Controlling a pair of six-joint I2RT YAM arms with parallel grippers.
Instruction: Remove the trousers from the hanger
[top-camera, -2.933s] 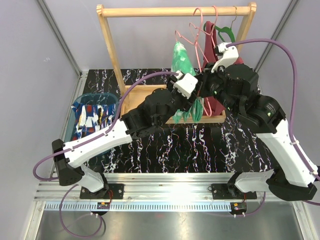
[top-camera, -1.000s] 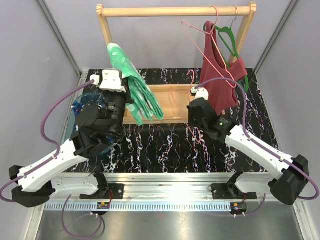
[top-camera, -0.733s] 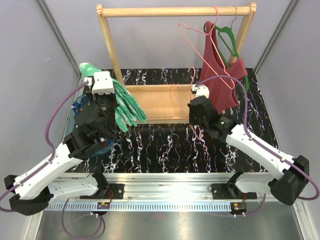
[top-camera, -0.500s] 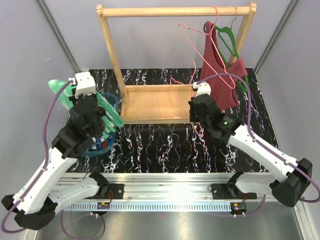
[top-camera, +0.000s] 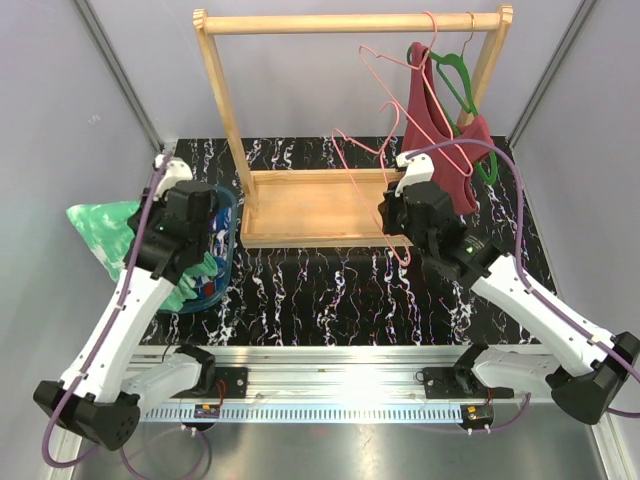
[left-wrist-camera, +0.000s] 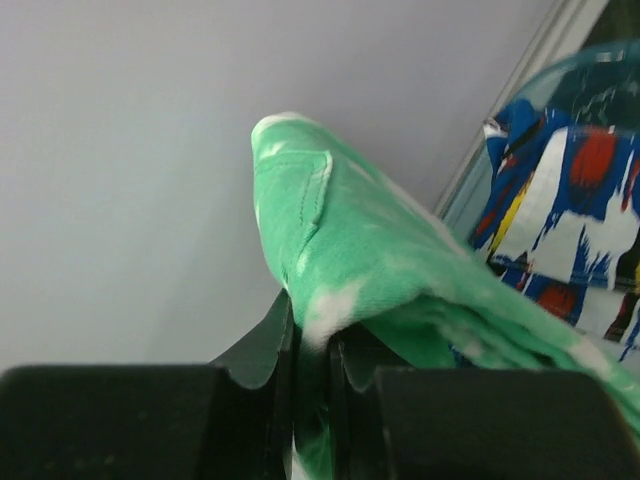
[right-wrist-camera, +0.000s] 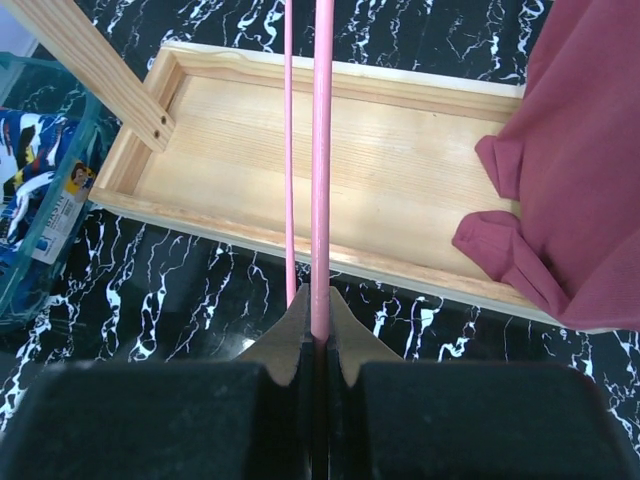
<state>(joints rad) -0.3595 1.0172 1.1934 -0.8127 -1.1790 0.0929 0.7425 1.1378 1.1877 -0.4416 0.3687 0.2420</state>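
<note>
Left jaws: shut tight, with a fold of the green trousers (left-wrist-camera: 370, 250) pinched between them
Green trousers: off the hanger, held out past the left edge of the bench (top-camera: 330, 290), close to the grey wall and left of the bin (top-camera: 229, 215)
Change, left side: 0.5 s ago the green trousers were higher, over the bin's left rim; now they are lower and further left. 2.9 s ago they hung under the rail (top-camera: 345, 22) beside the tank top (top-camera: 440, 130)
Blue trousers (left-wrist-camera: 560, 225): lying in the bin, as in the earlier frames
Right jaws: shut on the thin wire of a pink hanger (right-wrist-camera: 322, 150), above the wooden tray (right-wrist-camera: 400, 170)
Change, right side: arm and hanger have shifted only slightly in 0.5 s; the hanger carries no cloth
Tank top: maroon, hanging at the right end of the rail, unmoved
</note>
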